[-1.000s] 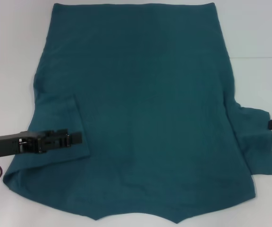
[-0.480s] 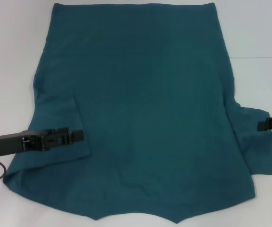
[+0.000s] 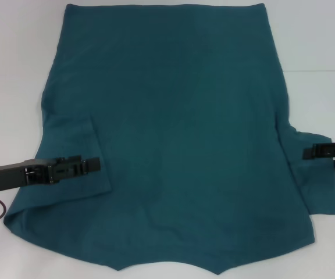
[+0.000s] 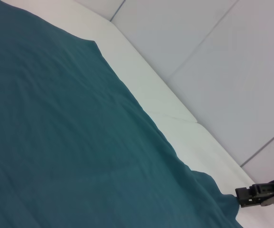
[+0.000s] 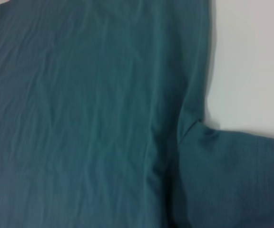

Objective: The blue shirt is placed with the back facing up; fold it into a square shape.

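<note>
White worktop (image 3: 16, 70) carries the flat, back-up shirt (image 3: 179, 133); left tool (image 3: 92, 165) over its folded-in sleeve, right tool (image 3: 310, 153) at the opposite sleeve, left grip indiscernible, right grip open.

The blue shirt (image 3: 173, 133) runs off the head view's edge at 12 o'clock, its front lies hidden underneath, and the right gripper's fingers are parted, but whether the left's are cannot be told.

Bright, even light, faint shadows; the right wrist view is soft.
</note>
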You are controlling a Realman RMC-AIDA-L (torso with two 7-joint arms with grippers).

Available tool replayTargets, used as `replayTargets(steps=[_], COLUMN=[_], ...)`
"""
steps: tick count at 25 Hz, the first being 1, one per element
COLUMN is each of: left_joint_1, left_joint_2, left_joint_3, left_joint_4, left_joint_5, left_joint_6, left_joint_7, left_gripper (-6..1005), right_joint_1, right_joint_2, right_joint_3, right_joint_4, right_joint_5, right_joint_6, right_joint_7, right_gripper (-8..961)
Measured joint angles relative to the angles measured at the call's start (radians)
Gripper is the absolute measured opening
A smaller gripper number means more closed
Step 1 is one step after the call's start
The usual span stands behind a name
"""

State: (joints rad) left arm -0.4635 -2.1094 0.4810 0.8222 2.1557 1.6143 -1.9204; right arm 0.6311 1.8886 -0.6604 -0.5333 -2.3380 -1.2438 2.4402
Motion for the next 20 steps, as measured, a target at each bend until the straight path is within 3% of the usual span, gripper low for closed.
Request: replayTargets(steps=[10, 15, 20], left_joint_1=[0.0, 0.0, -0.001], left_joint_2=[-0.001, -0.001, -0.001], left_joint_3=[-0.001, -0.001, -0.001], left_joint_4=[0.0, 0.0, 0.0], left_joint_5=[-0.004, -0.004, -0.004], left_joint_6=[-0.003, -0.005, -0.009], left_joint_7=[0.0, 0.0, 0.0], left_gripper=[781, 781, 782], right_joint_1=[0.013, 0.013, 0.013], right_joint_2=[0.012, 0.012, 0.011], right_joint_3=[-0.006, -0.009, -0.009], right_joint_4=[-0.006, -0.003, -0.007], right_joint_5=[0.003, 0.003, 0.003], right_joint_6=[0.005, 0.006, 0.007], right_joint_7=[-0.004, -0.006, -0.002], right_gripper=[751, 545, 436])
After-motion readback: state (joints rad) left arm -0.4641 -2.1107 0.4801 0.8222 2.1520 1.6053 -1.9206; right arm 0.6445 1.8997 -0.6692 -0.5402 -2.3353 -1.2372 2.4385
